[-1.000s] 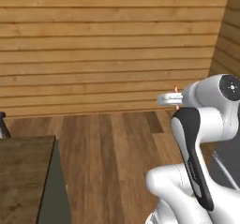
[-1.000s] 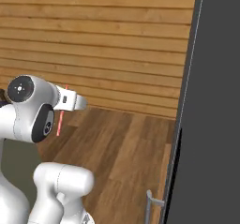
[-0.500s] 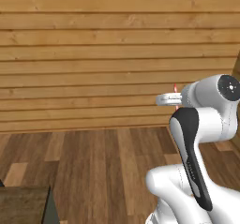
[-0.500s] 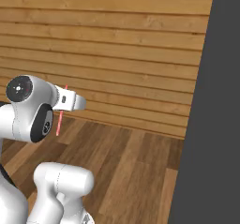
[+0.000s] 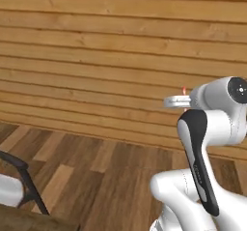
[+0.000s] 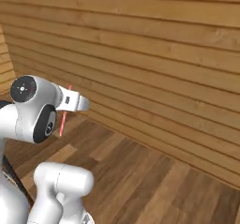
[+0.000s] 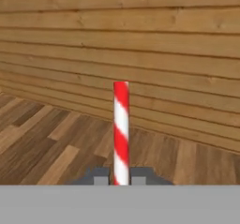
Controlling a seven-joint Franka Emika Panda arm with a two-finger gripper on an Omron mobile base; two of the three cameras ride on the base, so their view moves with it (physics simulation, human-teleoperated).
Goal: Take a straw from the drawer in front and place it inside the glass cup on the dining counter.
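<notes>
Pincer (image 7: pixel 121 180) clamped tight on the straw (image 7: pixel 121 129), red/white stripes, gripped above its middle, standing straight up betw. the two tips in hand view. In right base view straw (image 6: pixel 63 117) pokes out above & below the wrist, held up in the air over the plank floor (image 6: pixel 140 181), w/ the plank wall (image 6: pixel 154 40) behind. Dark chair frame (image 5: pixel 26 179) at lower left in left base view.

The straw (image 7: pixel 121 134) carries red and white spiral stripes. The wall (image 5: pixel 96 56) is honey-brown horizontal planks; the floor (image 6: pixel 154 181) is darker brown wood with mixed pale and deep boards.
</notes>
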